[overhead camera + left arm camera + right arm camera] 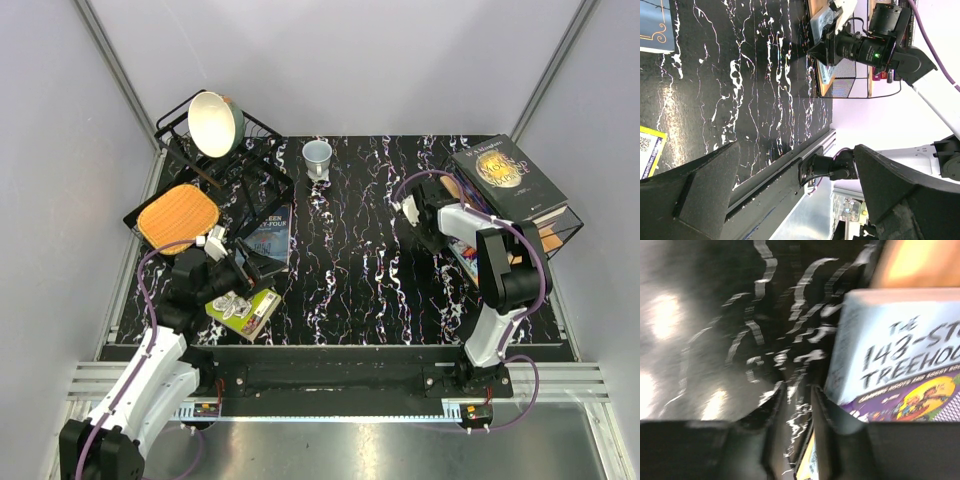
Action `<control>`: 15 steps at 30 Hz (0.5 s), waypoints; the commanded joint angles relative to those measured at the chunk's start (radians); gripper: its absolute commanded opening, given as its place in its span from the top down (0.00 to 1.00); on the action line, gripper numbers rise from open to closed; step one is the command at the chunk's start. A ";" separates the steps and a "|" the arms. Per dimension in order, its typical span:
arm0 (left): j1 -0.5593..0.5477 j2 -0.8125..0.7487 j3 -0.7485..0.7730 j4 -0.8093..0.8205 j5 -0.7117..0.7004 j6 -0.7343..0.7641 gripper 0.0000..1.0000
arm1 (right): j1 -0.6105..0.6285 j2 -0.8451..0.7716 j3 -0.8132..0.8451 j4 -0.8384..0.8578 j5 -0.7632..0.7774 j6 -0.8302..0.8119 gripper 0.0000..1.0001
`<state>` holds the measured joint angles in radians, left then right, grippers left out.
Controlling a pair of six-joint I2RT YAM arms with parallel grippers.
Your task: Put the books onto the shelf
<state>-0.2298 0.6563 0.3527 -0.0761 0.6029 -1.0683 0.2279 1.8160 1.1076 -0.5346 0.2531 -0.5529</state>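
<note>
At the right end of the table (pixel 360 260), the shelf (pixel 550 238) carries the black book with the gold disc (pixel 508 172) flat on its top board. Our right gripper (pixel 799 390) sits low at the shelf's open side, just beside a pale Treehouse book (pixel 900 350). Its jaws are almost together, with only a slit between them. A yellow edge shows low in that slit, but we cannot tell whether anything is clamped. Our left gripper (pixel 238 268) hangs with its jaws wide apart and empty above the blue-grey "Nineteen Eighty-Four" (pixel 272 235) and the lime green book (pixel 255 315). Both lie flat on the table, well apart from the shelf. The nearest risk, as we judge it, is on the right: a finger this close to the Treehouse book could drag it out or snag the wire frame on any sideways move. A jolt to the frame could also shift the black book above. On the left, flat covers on a glossy top may slide away instead of lifting.
</note>
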 commanded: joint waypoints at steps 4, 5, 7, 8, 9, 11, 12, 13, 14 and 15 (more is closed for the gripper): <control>0.007 0.002 0.011 0.036 0.038 0.027 0.01 | -0.038 0.034 0.052 0.065 0.124 -0.016 0.55; 0.009 0.000 0.008 0.035 0.038 0.027 0.01 | -0.039 0.035 0.052 0.065 0.123 -0.019 0.53; 0.009 -0.004 0.005 0.032 0.040 0.028 0.01 | -0.044 0.039 0.052 0.065 0.123 -0.021 0.52; 0.009 -0.006 0.003 0.030 0.041 0.028 0.01 | -0.044 0.040 0.052 0.065 0.124 -0.021 0.52; 0.009 -0.009 0.005 0.029 0.040 0.028 0.01 | -0.048 0.040 0.049 0.067 0.124 -0.021 0.52; 0.010 -0.012 0.002 0.024 0.040 0.030 0.01 | -0.051 0.036 0.046 0.067 0.123 -0.024 0.51; 0.010 -0.017 -0.001 0.025 0.040 0.031 0.01 | -0.053 0.034 0.043 0.065 0.124 -0.024 0.51; 0.012 -0.015 -0.001 0.022 0.040 0.031 0.01 | -0.059 0.029 0.040 0.065 0.126 -0.024 0.51; 0.012 -0.015 0.000 0.019 0.040 0.036 0.01 | -0.064 0.026 0.038 0.067 0.124 -0.028 0.48; 0.010 -0.015 0.002 0.021 0.040 0.037 0.01 | -0.064 0.022 0.037 0.064 0.124 -0.030 0.48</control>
<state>-0.2241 0.6552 0.3523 -0.0769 0.6102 -1.0603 0.1837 1.8442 1.1313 -0.4908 0.3504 -0.5709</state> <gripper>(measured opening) 0.987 0.505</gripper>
